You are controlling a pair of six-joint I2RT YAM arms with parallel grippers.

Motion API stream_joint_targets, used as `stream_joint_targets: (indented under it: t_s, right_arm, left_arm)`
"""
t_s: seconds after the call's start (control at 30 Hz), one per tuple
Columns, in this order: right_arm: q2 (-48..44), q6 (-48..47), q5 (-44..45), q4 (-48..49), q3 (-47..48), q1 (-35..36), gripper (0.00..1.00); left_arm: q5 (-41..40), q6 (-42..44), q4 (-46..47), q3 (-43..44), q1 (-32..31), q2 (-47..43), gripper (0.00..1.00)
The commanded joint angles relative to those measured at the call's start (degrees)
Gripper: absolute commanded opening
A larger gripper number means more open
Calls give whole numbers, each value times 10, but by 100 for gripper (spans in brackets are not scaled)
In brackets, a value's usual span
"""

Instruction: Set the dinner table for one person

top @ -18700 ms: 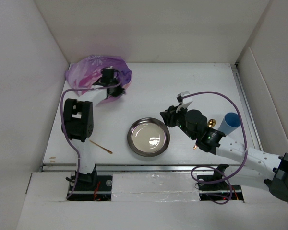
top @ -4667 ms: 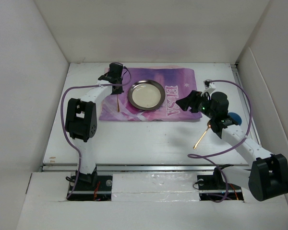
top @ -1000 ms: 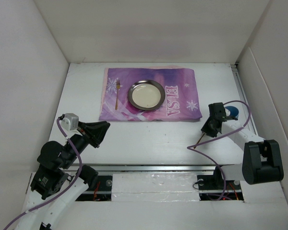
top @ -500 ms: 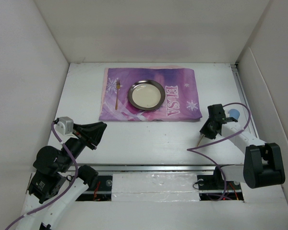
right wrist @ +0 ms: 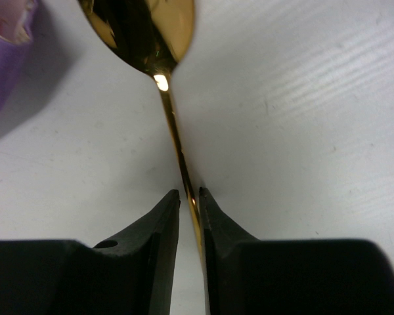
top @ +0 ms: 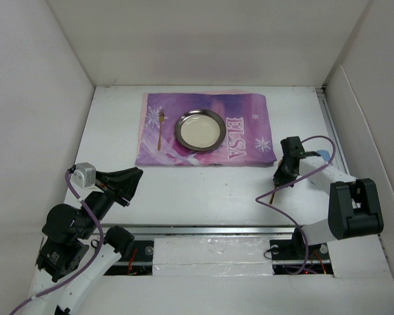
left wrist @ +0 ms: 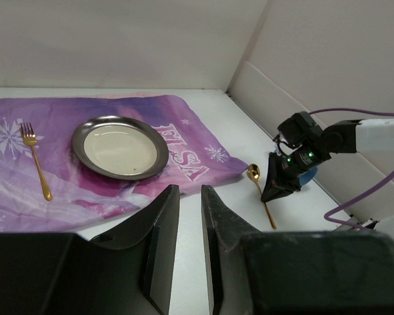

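Fingers [right wrist: 161,230] of the right gripper [right wrist: 189,195] are drawn close together, with only a narrow slot left between their tips, and the thin handle of a gold spoon [right wrist: 148,29] runs through that slot. Whether the handle is actually pinched or merely straddled cannot be told.

The dinner table [top: 217,190] is seen as the broad white surface that fills the floor of the white-walled enclosure, with both arm bases mounted at its near edge. The spoon is laid on the bare tabletop at the right, just off the near right corner of a purple placemat [top: 243,111], with its bowl turned toward the mat. The placemat is spread flat across the far middle of the table. A round metal plate [top: 200,129] is set on the mat slightly left of centre, and a gold fork [top: 160,128] is laid on the mat just left of the plate. A small blue item [top: 322,155], largely hidden, is glimpsed beside the right arm.

The left gripper [left wrist: 189,190] is held above the near left part of the table and aimed toward the mat. Its fingers [left wrist: 161,243] are parted by a narrow slit and nothing is held between them.
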Motion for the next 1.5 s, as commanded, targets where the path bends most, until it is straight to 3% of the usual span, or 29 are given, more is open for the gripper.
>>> stream_joint_targets:
  t_s: [0.0, 0.17, 0.4, 0.53, 0.87, 1.03, 1.2, 1.47]
  right_arm:
    - [36, -25, -7, -13, 37, 3, 17]
    - [63, -26, -19, -1, 51, 26, 0]
    - [-34, -22, 45, -10, 46, 93, 0]
    - [-43, -39, 42, -21, 120, 111, 0]
    - [167, -156, 38, -38, 399, 177, 0]
    - [282, -185, -5, -46, 529, 153, 0]
    - [397, -197, -42, -43, 623, 129, 0]
    - [454, -197, -61, -45, 674, 123, 0]
  left_arm:
    - [-7, 5, 17, 0, -4, -6, 18]
    - [-9, 4, 16, -2, -4, 0, 18]
    - [-15, 1, 16, -3, -4, 11, 18]
    - [-16, 1, 17, -3, -4, 23, 18]
    - [-36, -2, 17, -7, -4, 54, 18]
    - [-44, -3, 19, -10, -4, 59, 19]
    - [-47, -5, 19, -12, -4, 68, 20]
    - [-50, -3, 21, -12, -4, 74, 20]
